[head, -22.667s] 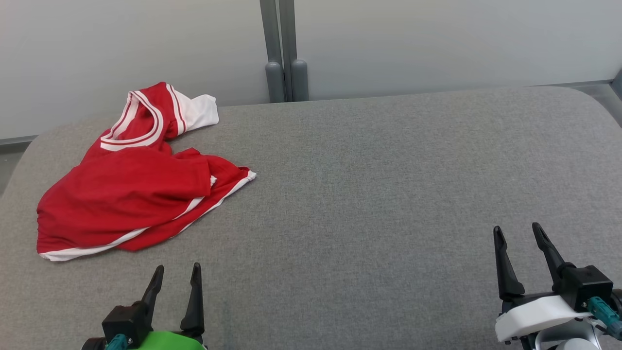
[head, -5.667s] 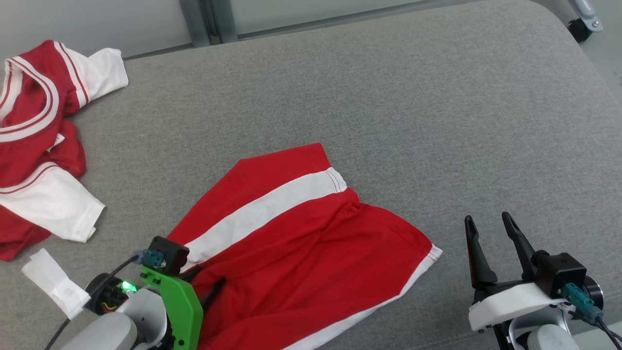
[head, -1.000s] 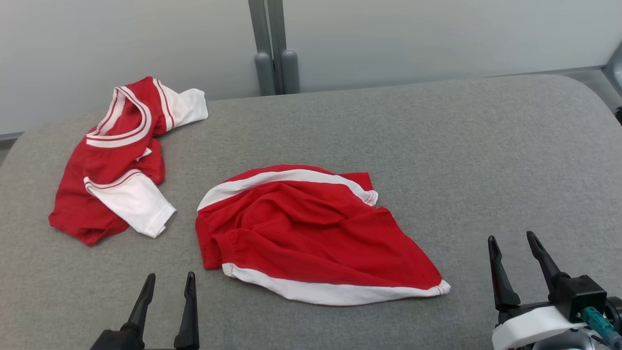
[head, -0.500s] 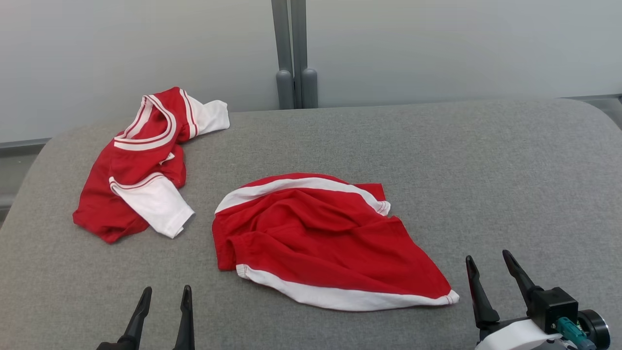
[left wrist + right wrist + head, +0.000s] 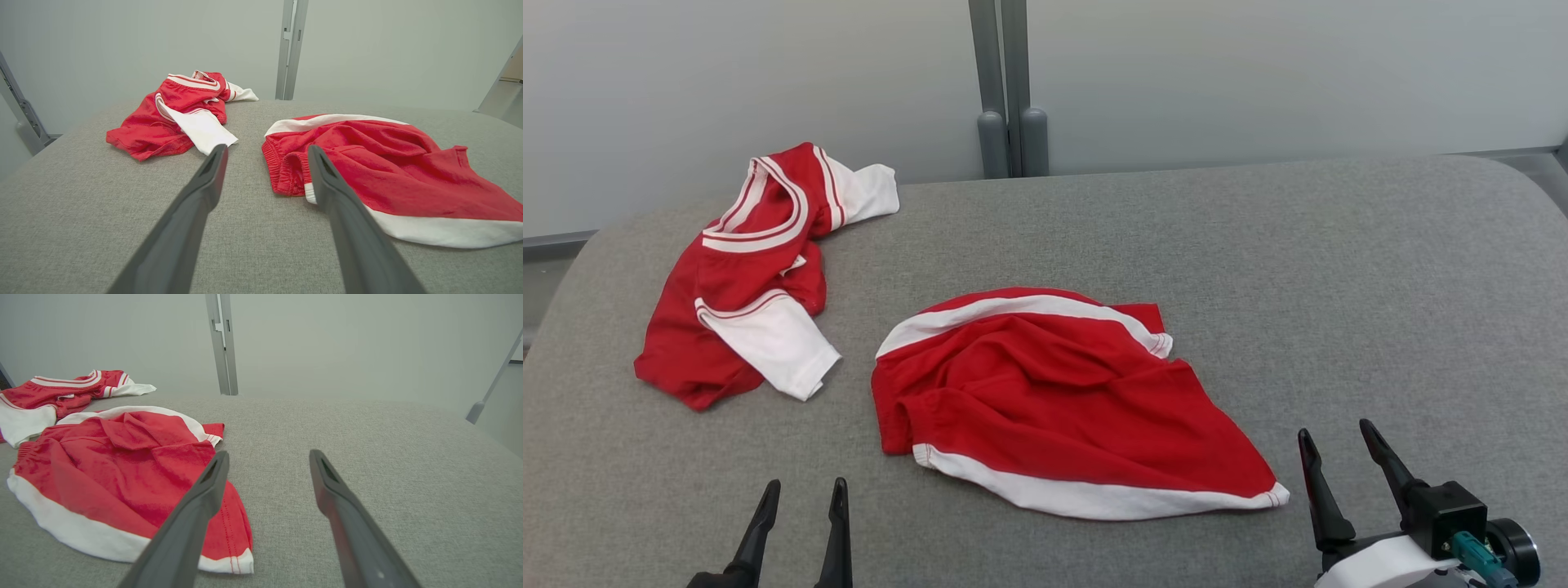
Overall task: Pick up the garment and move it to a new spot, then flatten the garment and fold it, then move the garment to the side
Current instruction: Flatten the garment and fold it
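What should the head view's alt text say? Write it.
Rumpled red shorts with white trim lie at the centre of a grey fabric surface, a crumpled red-and-white shirt to their left. The left claw and right claw stand open and empty at the bottom.

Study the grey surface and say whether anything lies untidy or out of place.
Yes. The red shorts in the middle lie rumpled with deep creases, not flat. The red-and-white shirt at the far left is bunched in a heap.
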